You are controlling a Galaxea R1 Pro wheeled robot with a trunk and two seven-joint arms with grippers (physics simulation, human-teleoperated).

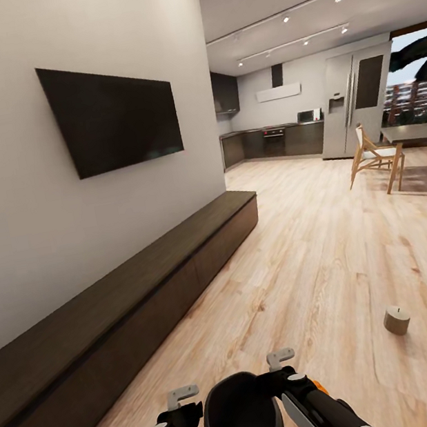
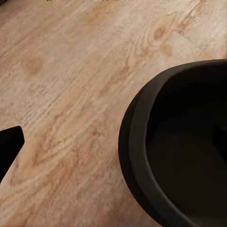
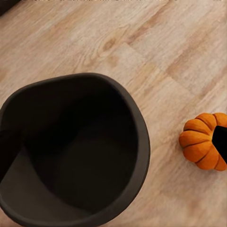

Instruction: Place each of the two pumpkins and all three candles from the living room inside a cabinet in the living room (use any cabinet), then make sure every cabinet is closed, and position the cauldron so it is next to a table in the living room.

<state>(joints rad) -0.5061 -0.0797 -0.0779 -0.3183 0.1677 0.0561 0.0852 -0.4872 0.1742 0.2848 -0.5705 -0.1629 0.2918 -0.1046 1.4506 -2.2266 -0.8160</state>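
Observation:
The black cauldron (image 1: 243, 420) sits low in the head view between my two arms, empty inside. My left gripper (image 1: 181, 395) is at its left rim and my right gripper (image 1: 281, 359) at its right rim. In the right wrist view the cauldron (image 3: 71, 151) lies under the open right gripper (image 3: 115, 146), and one orange pumpkin (image 3: 201, 142) rests on the floor beside it, partly behind a fingertip (image 3: 220, 142). In the left wrist view the cauldron (image 2: 184, 151) is next to one fingertip (image 2: 9, 146). A candle (image 1: 396, 320) stands on the floor to the right. The cabinet (image 1: 130, 298) runs along the left wall, closed.
A black TV (image 1: 112, 116) hangs above the cabinet. Wooden floor (image 1: 318, 251) stretches ahead to a kitchen (image 1: 277, 139) with a fridge (image 1: 355, 104). A wooden chair (image 1: 375, 157) and a dining table (image 1: 416, 132) stand at the far right.

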